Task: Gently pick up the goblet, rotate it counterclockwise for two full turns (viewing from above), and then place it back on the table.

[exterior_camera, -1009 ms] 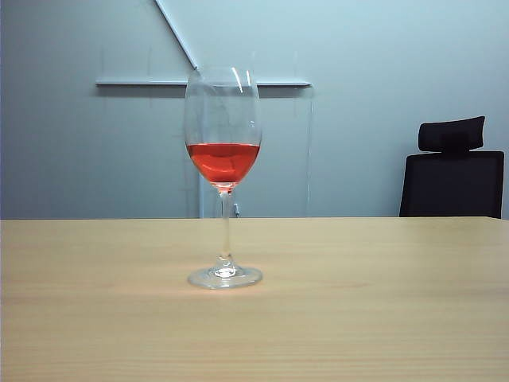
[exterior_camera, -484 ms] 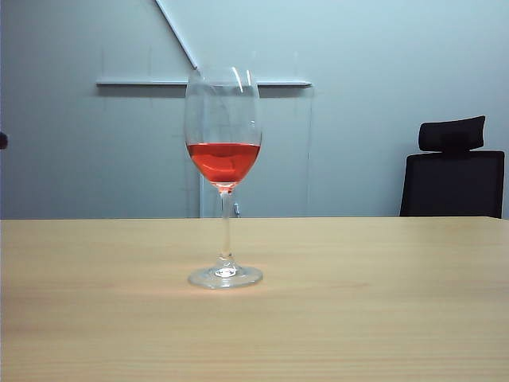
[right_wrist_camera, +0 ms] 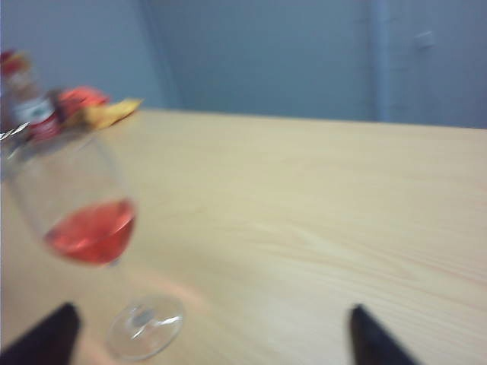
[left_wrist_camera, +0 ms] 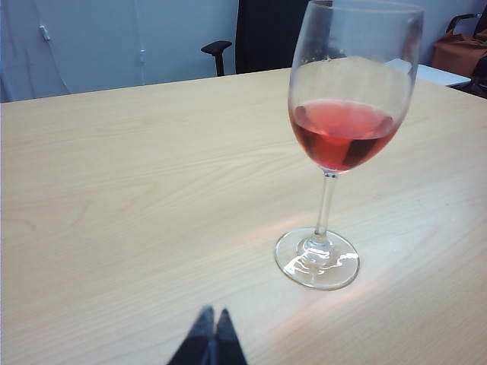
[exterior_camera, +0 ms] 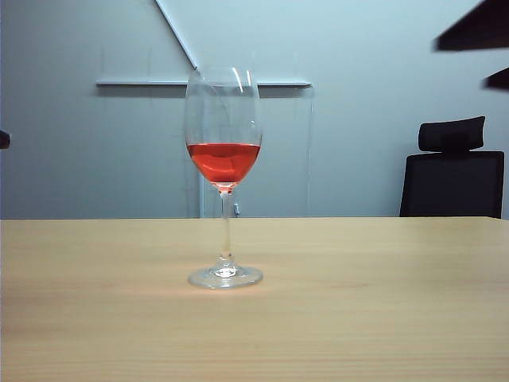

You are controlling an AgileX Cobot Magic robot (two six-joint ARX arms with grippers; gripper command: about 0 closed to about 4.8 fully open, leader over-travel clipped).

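Note:
The goblet (exterior_camera: 223,151), a tall clear glass with red liquid in its bowl, stands upright on the light wooden table (exterior_camera: 382,302) near the middle. Dark fingers (exterior_camera: 475,29) of my right gripper show high at the upper right, far from the glass. In the right wrist view the right gripper (right_wrist_camera: 211,325) is open, and the blurred goblet (right_wrist_camera: 91,228) stands near one finger, untouched. My left gripper (left_wrist_camera: 212,315) is shut and empty, low over the table, with the goblet (left_wrist_camera: 344,137) well ahead and to one side. A dark bit of the left arm (exterior_camera: 3,140) shows at the left edge.
A black office chair (exterior_camera: 452,171) stands behind the table on the right, before a grey wall. Blurred red and yellow items (right_wrist_camera: 80,106) lie at a far table corner in the right wrist view. A brown object (left_wrist_camera: 460,47) sits beyond the table in the left wrist view.
Dark fingers of the right gripper have come into the exterior view at the upper right. A dark bit of the left arm appeared at the left edge. The goblet has not moved.

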